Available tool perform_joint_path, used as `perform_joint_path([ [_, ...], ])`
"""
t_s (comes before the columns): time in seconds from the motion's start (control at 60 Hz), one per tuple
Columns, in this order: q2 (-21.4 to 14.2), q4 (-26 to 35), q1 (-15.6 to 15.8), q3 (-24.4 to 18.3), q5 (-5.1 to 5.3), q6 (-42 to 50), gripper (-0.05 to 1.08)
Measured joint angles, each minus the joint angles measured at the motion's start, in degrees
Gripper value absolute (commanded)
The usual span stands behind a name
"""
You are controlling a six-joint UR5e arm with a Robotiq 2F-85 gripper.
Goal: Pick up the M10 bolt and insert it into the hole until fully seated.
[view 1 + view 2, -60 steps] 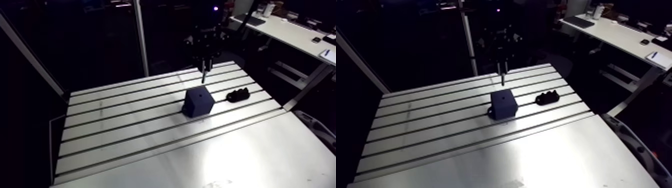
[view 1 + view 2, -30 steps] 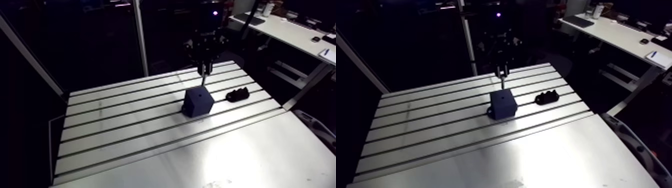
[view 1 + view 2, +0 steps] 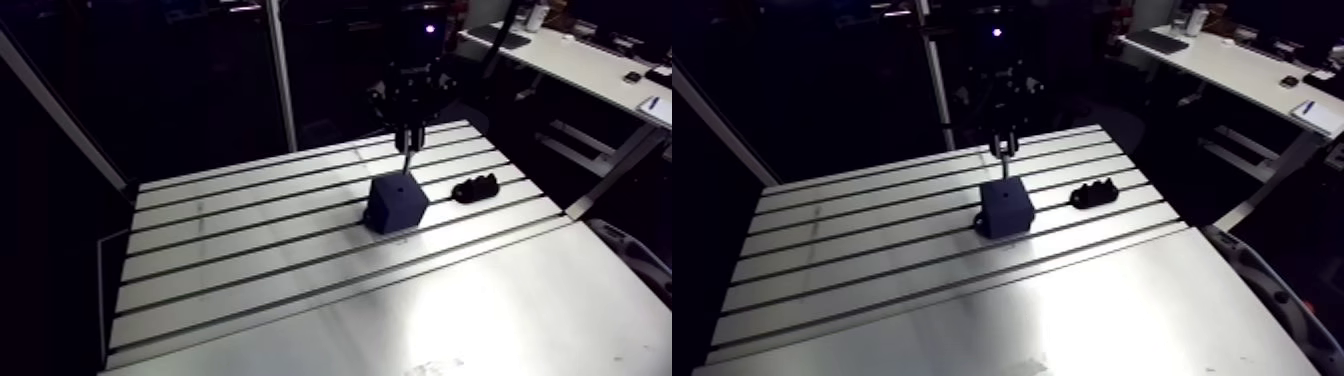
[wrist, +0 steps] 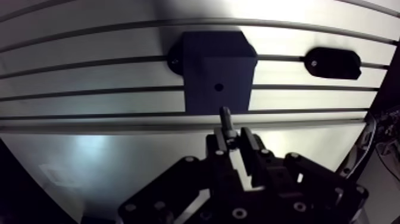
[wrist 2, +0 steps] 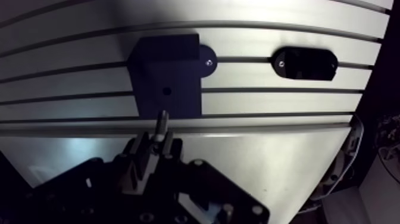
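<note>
A dark blue block (image 3: 397,203) stands on the slotted table (image 3: 240,240), with a small round hole (image 4: 219,87) in its top face. My gripper (image 4: 233,138) hangs just above and behind the block, shut on the M10 bolt (image 4: 226,119). The bolt's shank points down from between the fingers (image 4: 248,140). In the wrist view its tip sits over the block's near edge, short of the hole. In the arm view the bolt (image 3: 406,162) shows as a thin pin above the block's back edge, clear of its top.
A black oblong fixture (image 3: 476,188) lies on the table to the right of the block, also seen in the wrist view (image 4: 333,62). A small round foot (image 5: 206,61) sticks out at the block's base. Table slots run left to right.
The gripper with the bolt has come slightly lower and closer to the block's top. The block and the black fixture have not moved.
</note>
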Motion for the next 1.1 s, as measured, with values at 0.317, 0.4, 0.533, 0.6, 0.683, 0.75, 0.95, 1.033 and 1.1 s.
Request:
perform_joint_path([
  [0.317,0.1,-0.1,0.0,0.5,-0.02,0.1,1.08],
  [0.4,0.2,-0.6,0.0,0.7,-0.03,0.1,1.08],
  [0.533,0.2,-1.9,0.0,1.3,-0.05,0.0,1.08],
  [0.6,0.2,-2.5,-0.1,1.5,-0.07,0.0,1.08],
  [0.683,0.2,-2.9,-0.2,1.8,-0.07,-0.1,1.08],
  [0.75,0.3,-3.1,-0.3,1.9,-0.09,-0.1,1.08],
  [0.95,0.3,-3.4,-0.3,2.3,-0.11,-0.1,1.08],
  [1.033,0.4,-3.4,-0.3,2.4,-0.06,-0.1,1.08],
  [1.1,0.4,-3.4,-0.3,2.5,-0.02,-0.1,1.08],
])
